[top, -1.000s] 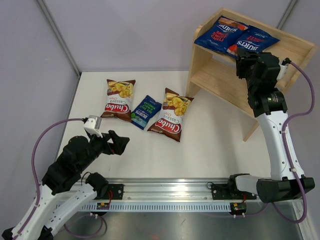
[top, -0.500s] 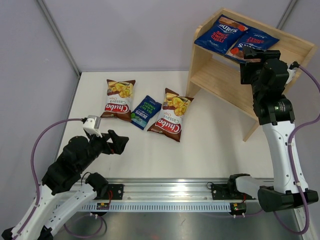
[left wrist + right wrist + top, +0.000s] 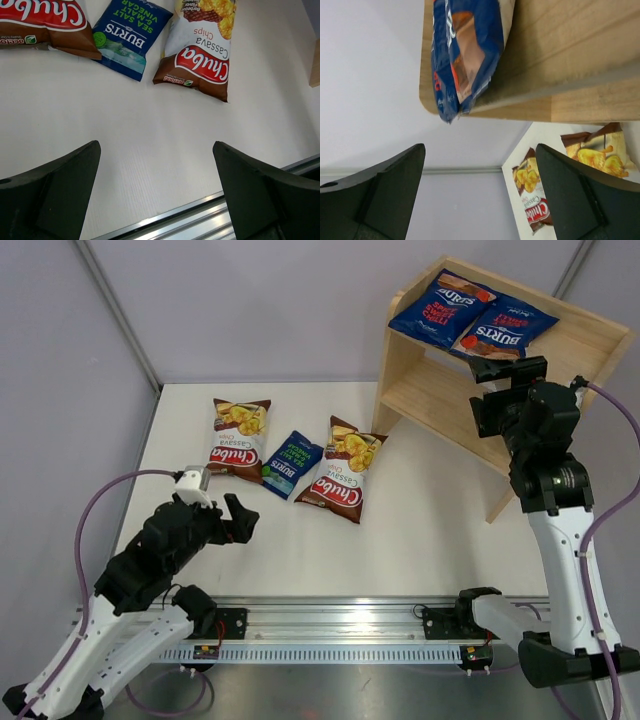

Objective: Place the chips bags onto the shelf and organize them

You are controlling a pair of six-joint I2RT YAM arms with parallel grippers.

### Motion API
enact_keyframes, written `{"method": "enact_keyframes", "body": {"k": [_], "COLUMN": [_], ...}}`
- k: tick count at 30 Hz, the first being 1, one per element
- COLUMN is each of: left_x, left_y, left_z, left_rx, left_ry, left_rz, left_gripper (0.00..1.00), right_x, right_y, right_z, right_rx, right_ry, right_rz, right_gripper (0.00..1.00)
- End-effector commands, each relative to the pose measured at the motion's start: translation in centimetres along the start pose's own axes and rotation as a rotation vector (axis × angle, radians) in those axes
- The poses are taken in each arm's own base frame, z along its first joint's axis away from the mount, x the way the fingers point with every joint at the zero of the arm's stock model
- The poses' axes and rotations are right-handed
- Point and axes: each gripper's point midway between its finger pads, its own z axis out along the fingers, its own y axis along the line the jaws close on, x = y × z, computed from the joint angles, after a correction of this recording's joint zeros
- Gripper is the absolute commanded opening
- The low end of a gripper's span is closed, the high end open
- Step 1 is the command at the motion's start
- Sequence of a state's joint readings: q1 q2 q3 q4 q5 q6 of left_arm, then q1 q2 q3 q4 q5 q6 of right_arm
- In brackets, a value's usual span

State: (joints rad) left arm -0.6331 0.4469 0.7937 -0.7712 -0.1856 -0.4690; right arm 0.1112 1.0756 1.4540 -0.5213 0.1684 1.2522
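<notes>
Chips bags point(image 3: 238, 438) split up: two red Burts point(image 3: 437, 308) side by side on top of the shelf point(image 3: 440, 400). Down on the table point(image 3: 430, 515), two Chubas point(image 3: 342, 472) flank the green Burts point(image 3: 290, 464). Right gripper point(image 3: 510, 368) spread wide, empty, just beside the shelf-top bags. Left gripper point(image 3: 240, 520) wide too, empty, near the table bags.

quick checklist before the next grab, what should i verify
1. Right gripper open, holding nothing: ok.
2. Left gripper open: ok.
3. Right top Burts bag fully on shelf: not ok, an end overhangs the front edge.
4. Green Burts bag apart from left Chuba and right Chuba: cannot tell, edges very close.
5. Lower tier has room: ok, visible part bare.
</notes>
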Motion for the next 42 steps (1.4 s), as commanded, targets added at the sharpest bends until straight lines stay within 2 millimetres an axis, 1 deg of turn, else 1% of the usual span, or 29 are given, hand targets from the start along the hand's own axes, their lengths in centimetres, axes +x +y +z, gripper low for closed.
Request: {"method": "enact_keyframes", "body": {"k": [1, 3, 7, 8, 9, 11, 12, 14, 15, 17, 21, 24, 25, 26, 27, 28, 29, 30, 31, 32, 33, 34, 35, 36, 37, 38, 39, 41, 42], "left_x": [-1.1, -1.0, -0.2, 0.3, 0.1, 0.6, 0.6, 1.1, 0.8, 0.6, 0.5, -1.2, -0.8, -2.3, -2.6, -1.9, -3.4, -3.7, -3.0, -4.7, -5.0, -3.9, -4.3, -6.3, -6.7, -5.1, -7.1, -6.5, -5.3], "left_y": [0.4, 0.5, -0.4, -0.6, -0.9, -1.1, -1.2, -1.3, -1.5, -1.4, -0.8, -0.6, -0.2, -0.8, -0.7, 0.0, 0.0, 0.1, 1.3, 1.0, 1.6, 3.0, 3.6, 3.1, 3.3, 3.7, 3.2, 3.9, 4.4], "left_z": [0.4, 0.6, 1.8, 2.2, 2.7, 3.9, 4.3, 5.3, 5.8, 6.7, 10.1, 11.7, 12.8, 13.5, 14.2, 16.0, 16.8, 18.0, 19.8, 20.8, 21.7, 23.4, 24.0, 24.8, 25.7, 27.0, 28.0, 29.0, 30.5], "left_rx": [-0.05, -0.063, -0.041, -0.033, -0.024, -0.024, -0.027, -0.037, -0.031, -0.044, -0.051, -0.051, -0.067, -0.033, -0.033, -0.055, -0.025, -0.012, -0.028, -0.003, -0.023, -0.068, -0.084, -0.063, -0.05, -0.032, -0.018, -0.03, -0.03], "left_ry": [-0.026, -0.011, 0.041, 0.056, 0.051, 0.075, 0.082, 0.109, 0.1, 0.1, 0.158, 0.138, 0.169, 0.146, 0.157, 0.212, 0.208, 0.227, 0.275, 0.268, 0.281, 0.33, 0.339, 0.311, 0.319, 0.395, 0.374, 0.437, 0.475], "left_rz": [-0.014, -0.022, -0.043, -0.052, -0.059, -0.058, -0.058, -0.059, -0.066, -0.086, -0.128, -0.106, -0.095, -0.073, -0.064, -0.056, -0.049, -0.044, -0.047, -0.024, -0.016, -0.011, 0.013, 0.025, 0.029, 0.031, 0.043, 0.066, 0.072], "left_gripper": [0.99, 0.99, 0.99, 0.99, 0.99, 0.99, 0.99, 0.99, 0.99, 0.99, 0.99, 0.99, 0.99, 0.99, 0.99, 0.99, 0.99, 0.99, 0.99, 0.99, 0.99, 0.99, 0.99, 0.99, 0.99, 0.99, 0.99, 0.99, 0.99], "right_x": [1.0, 2.0, 4.3, 4.9, 5.7, 7.2, 7.5, 8.4, 9.3, 10.0, 13.0, 13.9, 14.0, 14.2, 14.5, 14.7, 14.8, 15.2, 15.4, 15.7, 16.2, 16.3, 16.5, 16.8, 16.9, 17.0, 17.0, 17.0, 17.0], "right_y": [1.1, 1.4, -1.0, -2.1, -2.3, -4.4, -4.5, -6.3, -7.2, -8.0, -10.2, -11.5, -11.8, -11.8, -12.4, -12.6, -12.3, -13.3, -12.9, -13.3, -14.4, -14.3, -14.7, -15.5, -15.8, -16.1, -16.3, -16.7, -16.7], "right_z": [-3.5, -5.4, -7.8, -8.2, -9.4, -10.7, -11.3, -11.9, -12.9, -13.4, -16.4, -17.6, -17.9, -18.3, -18.8, -19.1, -19.3, -19.3, -19.3, -19.7, -19.9, -20.1, -20.3, -20.4, -20.6, -21.0, -21.3, -21.5, -21.7], "right_rx": [-0.108, -0.179, -0.226, -0.228, -0.266, -0.286, -0.305, -0.32, -0.349, -0.391, -0.541, -0.565, -0.569, -0.588, -0.6, -0.61, -0.628, -0.616, -0.62, -0.631, -0.635, -0.652, -0.651, -0.646, -0.649, -0.658, -0.67, -0.665, -0.671], "right_ry": [0.081, 0.142, 0.276, 0.314, 0.369, 0.463, 0.484, 0.542, 0.594, 0.627, 0.808, 0.871, 0.877, 0.89, 0.902, 0.912, 0.917, 0.924, 0.924, 0.95, 0.976, 0.982, 0.997, 1.007, 1.011, 1.026, 1.025, 1.026, 1.018], "right_rz": [-0.108, -0.218, -0.444, -0.529, -0.566, -0.65, -0.674, -0.742, -0.749, -0.764, -0.755, -0.731, -0.724, -0.71, -0.701, -0.687, -0.658, -0.628, -0.561, -0.528, -0.501, -0.476, -0.458, -0.444, -0.438, -0.441, -0.452, -0.47, -0.474], "right_gripper": [0.99, 0.99, 0.99, 1.0, 0.99, 0.99, 1.0, 0.99, 0.99, 0.99, 1.0, 0.99, 0.99, 0.99, 0.99, 0.99, 0.99, 0.99, 1.0, 1.0, 0.99, 0.99, 0.99, 0.99, 0.99, 1.0, 1.0, 0.99, 0.99]}}
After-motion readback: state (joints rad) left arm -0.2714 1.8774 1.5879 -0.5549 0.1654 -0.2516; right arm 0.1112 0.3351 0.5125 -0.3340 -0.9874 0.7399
